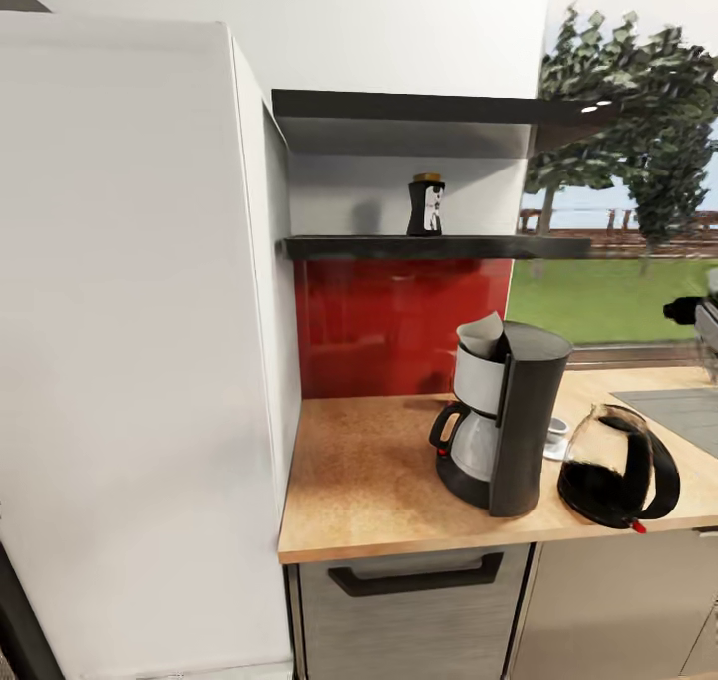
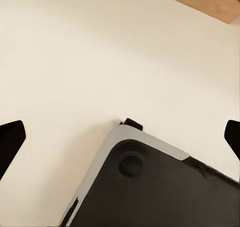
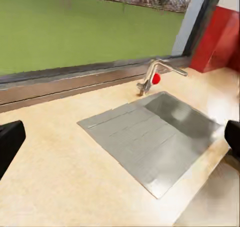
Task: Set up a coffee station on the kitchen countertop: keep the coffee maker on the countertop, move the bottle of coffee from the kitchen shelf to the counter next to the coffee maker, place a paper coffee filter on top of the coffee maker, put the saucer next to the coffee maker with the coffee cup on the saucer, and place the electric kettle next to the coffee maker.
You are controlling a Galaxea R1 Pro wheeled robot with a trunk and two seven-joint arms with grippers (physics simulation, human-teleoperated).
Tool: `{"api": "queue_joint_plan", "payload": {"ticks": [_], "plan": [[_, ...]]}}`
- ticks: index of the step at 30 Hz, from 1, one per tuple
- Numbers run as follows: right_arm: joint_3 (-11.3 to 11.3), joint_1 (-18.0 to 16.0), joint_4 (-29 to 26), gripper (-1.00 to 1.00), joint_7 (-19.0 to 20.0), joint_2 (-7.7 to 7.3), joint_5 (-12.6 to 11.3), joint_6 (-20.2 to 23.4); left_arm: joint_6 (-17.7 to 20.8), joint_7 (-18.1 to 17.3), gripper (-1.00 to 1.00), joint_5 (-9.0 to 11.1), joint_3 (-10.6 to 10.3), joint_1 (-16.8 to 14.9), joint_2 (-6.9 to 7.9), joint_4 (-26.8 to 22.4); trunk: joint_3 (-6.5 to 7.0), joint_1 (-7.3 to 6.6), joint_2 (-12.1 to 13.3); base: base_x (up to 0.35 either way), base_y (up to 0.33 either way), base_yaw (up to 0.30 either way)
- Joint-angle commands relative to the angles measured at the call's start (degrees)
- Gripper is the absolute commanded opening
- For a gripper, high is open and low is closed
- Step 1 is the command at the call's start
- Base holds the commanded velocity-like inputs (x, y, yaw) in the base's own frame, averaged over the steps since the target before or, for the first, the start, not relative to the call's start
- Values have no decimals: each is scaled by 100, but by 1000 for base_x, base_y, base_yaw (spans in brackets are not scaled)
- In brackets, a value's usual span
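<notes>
I see the bottle of coffee (image 1: 426,204) on the shelf (image 1: 439,247), label marks unreadable; the coffee maker (image 1: 504,417) stands on the bench (image 1: 379,481). Both grippers' fingers are spread apart.

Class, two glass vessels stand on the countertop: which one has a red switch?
The electric kettle, squat and freestanding right of the coffee maker; the other is the maker's carafe.

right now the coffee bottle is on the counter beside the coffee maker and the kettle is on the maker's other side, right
Not quite. In the head view the bottle of coffee stands on the dark wall shelf above the countertop, not beside the coffee maker. The electric kettle is indeed next to the maker.
</notes>
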Motion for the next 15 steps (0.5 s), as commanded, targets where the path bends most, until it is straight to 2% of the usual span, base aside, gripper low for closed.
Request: {"api": "queue_joint_plan", "payload": {"ticks": [1,3,5,7,9,11,15], "plan": [[6,36,873,100,-7,-923,121,-50,-11,14,100,-22,-14,3,16,-4,-2,-34,-4,-319,0,0],[6,214,947,100,-11,-1208,191,-54,1,14,100,-44,-30,3,26,-4,-2,-34,-4,-326,0,0],[8,595,977,100,-15,-1315,223,-21,14,14,100,-62,-40,3,30,-4,-2,-34,-4,-331,0,0],[10,908,987,100,-25,-1286,233,1,18,14,100,-68,-44,3,32,-4,-2,-34,-4,-332,0,0],[13,1273,993,100,-108,-1154,240,30,21,14,100,-72,-46,3,33,-4,-2,-34,-4,-333,0,0],[14,1481,996,100,-213,-1103,241,37,22,14,100,-72,-46,3,33,-4,-2,-34,-4,-333,0,0],[15,1931,997,100,-319,-1091,237,10,17,14,100,-73,-47,3,28,1,-2,-34,-4,-333,0,0]]}}
